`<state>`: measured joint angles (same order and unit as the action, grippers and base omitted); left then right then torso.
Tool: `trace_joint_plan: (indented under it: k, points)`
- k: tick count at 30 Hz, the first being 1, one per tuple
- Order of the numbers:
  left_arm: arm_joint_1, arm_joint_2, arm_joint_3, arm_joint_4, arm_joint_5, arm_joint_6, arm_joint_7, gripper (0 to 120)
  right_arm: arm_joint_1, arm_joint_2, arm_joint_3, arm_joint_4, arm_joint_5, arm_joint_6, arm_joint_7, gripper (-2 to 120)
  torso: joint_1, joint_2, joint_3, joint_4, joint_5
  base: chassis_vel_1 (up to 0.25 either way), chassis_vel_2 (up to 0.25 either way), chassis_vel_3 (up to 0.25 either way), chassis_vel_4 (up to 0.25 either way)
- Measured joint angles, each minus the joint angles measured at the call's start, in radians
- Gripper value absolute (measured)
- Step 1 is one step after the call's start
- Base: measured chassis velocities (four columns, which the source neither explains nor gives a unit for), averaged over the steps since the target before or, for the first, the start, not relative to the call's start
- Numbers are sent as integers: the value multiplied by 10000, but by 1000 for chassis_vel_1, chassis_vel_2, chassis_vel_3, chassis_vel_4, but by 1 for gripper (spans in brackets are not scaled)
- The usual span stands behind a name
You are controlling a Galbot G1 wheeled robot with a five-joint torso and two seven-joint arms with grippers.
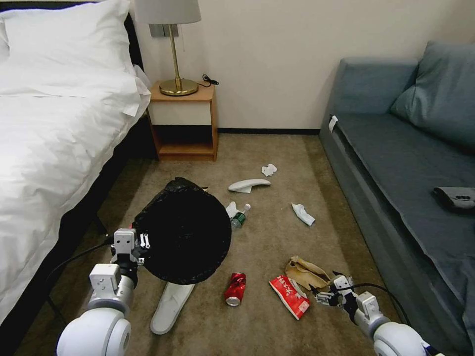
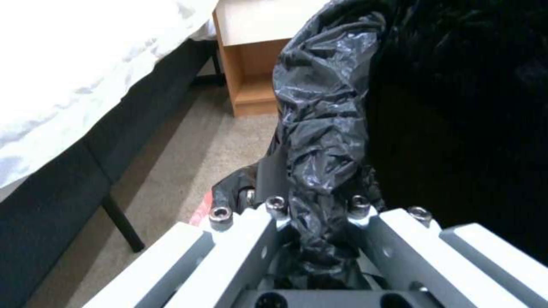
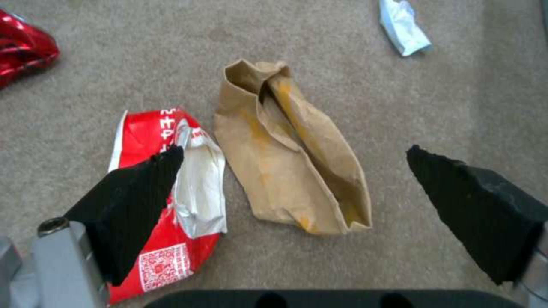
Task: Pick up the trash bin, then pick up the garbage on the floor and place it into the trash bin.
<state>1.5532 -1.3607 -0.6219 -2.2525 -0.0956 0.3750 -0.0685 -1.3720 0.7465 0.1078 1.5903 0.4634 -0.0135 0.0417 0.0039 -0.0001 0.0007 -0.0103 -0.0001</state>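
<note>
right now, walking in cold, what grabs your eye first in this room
The black-lined trash bin held up in the left gripper, which is shut on its bag-covered rim beside the white bed. Next, the right gripper open over the brown paper bag and red packet on the carpet, with a red can and white slipper nearby.

Brown carpet point(image 1: 277, 148) covers the floor beneath a plain cream wall point(image 1: 277, 59). A white-sheeted bed point(image 1: 54, 148) stands left, a grey-blue sofa point(image 1: 405, 148) right. Between them, a wooden nightstand point(image 1: 184, 121) carries a brass lamp point(image 1: 175, 49).
</note>
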Motion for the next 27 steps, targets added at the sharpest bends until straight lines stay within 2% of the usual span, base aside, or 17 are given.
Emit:
trace_joint_plan:
  k: [17, 27]
  points:
    - [138, 60, 3, -8, 119, -8, 66, 2, 1324, 592, -910, -1212, -395, 429, -283, 100, 0, 1, 0, 0, 0, 0, 0, 0, 0]
    - [374, -71, -34, -113, 283, -68, 73, 2, 2124, 973, -1277, -1968, -643, 744, -637, 100, 0, 0, 0, 1, 0, 0, 0, 0, 0]
